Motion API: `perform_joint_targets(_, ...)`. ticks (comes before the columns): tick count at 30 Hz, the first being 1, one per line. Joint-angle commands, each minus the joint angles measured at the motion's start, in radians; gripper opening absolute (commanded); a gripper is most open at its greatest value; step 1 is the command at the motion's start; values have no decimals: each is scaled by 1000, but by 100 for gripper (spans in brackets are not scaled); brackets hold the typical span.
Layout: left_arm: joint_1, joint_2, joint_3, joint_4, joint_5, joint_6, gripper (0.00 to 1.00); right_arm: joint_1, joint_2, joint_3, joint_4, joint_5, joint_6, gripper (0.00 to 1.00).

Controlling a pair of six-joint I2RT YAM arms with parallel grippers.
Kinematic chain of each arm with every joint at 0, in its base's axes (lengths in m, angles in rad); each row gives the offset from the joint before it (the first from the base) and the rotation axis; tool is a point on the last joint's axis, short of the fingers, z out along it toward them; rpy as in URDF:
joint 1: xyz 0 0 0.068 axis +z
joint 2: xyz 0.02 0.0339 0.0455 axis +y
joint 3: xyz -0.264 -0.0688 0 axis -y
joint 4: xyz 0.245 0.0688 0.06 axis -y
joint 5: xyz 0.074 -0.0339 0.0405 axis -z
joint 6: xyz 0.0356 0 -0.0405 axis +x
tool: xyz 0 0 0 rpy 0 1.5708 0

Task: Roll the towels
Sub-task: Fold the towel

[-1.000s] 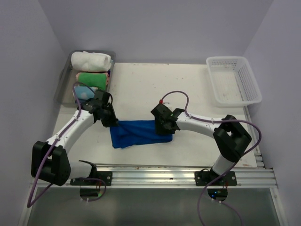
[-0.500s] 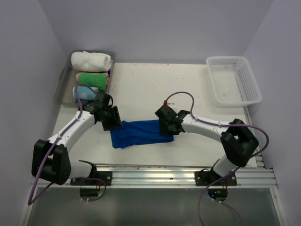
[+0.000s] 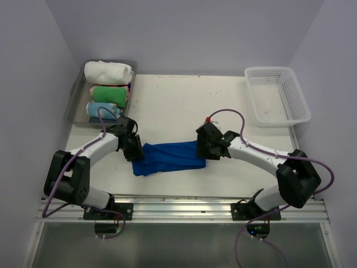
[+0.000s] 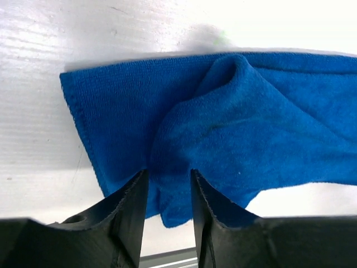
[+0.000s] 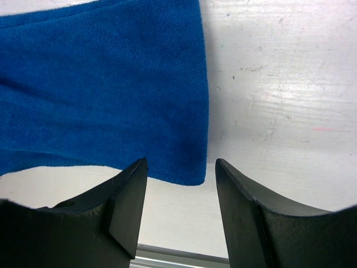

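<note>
Left claw (image 4: 167, 176) is hovering partly open, straddling a bunched fold at the blue towel (image 3: 167, 158)'s left end, not really pinching as far as I can tell. Right claw (image 5: 181, 164) is partly open over its right edge, empty. It's lying mid-table (image 3: 167, 106); the white towel (image 3: 107, 71) is sitting rolled in the tray (image 3: 75, 103). Soft, light, floppy terry, so I'm thinking pinch the corners. Plenty of room far side, but the rail (image 3: 184, 204) is crowding the near edge.

"Where's the blue towel (image 3: 170, 158)?"
"Close in front of me, around 6 o'clock. It's royal blue terry, unrolled and lying flat, its length running from 9 to 3, with a rumpled raised fold near the 9 o'clock end."
"And the white towel (image 3: 108, 71)?"
"It's bigger, already rolled, and lies far off at 11 o'clock."
</note>
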Motion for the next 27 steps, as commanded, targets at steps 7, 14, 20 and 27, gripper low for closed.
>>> perform_joint_targets(7, 7, 45, 6, 60, -3, -18, 3, 0, 43, 3, 45, -75, 16, 55)
perform_joint_targets(14, 7, -47, 67, -11, -1, -23, 0, -4, 81, -20, 63, -60, 43, 42)
perform_joint_targets(20, 7, -93, 89, -68, 48, -9, 0, -17, 95, -33, 76, -15, 50, 0)
perform_joint_targets(27, 5, -133, 79, -103, 46, 2, 3, -33, 55, -57, 68, 23, 56, 0)
